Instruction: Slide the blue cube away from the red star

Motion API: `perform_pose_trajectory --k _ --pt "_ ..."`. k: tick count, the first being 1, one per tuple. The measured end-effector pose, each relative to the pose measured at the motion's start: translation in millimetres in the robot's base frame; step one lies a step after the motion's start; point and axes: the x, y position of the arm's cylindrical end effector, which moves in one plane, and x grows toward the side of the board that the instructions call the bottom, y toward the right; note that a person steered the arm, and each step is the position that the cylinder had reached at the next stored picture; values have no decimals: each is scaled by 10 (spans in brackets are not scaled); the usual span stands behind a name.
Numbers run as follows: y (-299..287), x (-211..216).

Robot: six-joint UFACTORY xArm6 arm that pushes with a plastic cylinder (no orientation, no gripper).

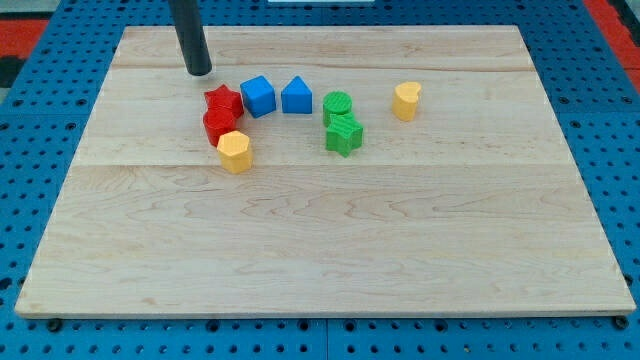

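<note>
The blue cube (258, 96) sits on the wooden board (320, 230) toward the view's top, touching the right side of the red star (223, 101). My tip (199, 71) is just above and to the left of the red star, a short gap from it, and left of the blue cube. A second red block (218, 125) lies right below the red star.
A blue triangular block (296, 96) sits just right of the blue cube. A yellow hexagonal block (234, 151) lies below the red blocks. Two green blocks (338, 105) (344, 133) stand to the right, and a yellow heart-like block (406, 100) farther right.
</note>
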Motion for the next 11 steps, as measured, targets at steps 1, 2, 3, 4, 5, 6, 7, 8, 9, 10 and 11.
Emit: perform_pose_trajectory --k 1,2,3,4,5,6,7,8,9,10,11 --pt "127 0" --pt "336 4" --pt "524 14" --pt "470 38" --pt "184 71" --pt "145 215" --pt "230 330" --pt "312 330" --pt "422 326" --pt "680 326" --pt "836 274"
